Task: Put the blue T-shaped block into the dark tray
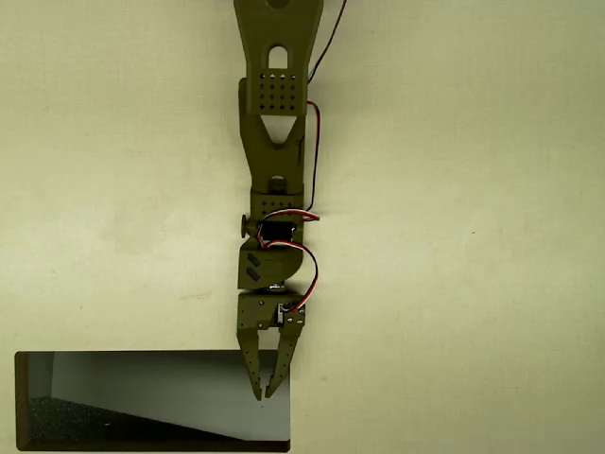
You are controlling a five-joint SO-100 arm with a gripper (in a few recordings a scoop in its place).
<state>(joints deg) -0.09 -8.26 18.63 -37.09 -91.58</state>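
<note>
My olive arm reaches down from the top of the overhead view. Its gripper (264, 392) hangs over the upper right corner of the dark tray (57, 427). The two fingers meet almost at their tips, with only a thin wedge of light between them and nothing visible in it. The tray lies at the bottom left, with a thin dark rim, a dark speckled floor and a pale grey slanted patch inside. The blue T-shaped block is out of view, and no blue shows in the tray or on the table.
The pale table (473, 284) spreads to both sides of the arm. Red and black wires (313, 161) run along the arm's right side. The tray's bottom rim lies at the picture's lower edge.
</note>
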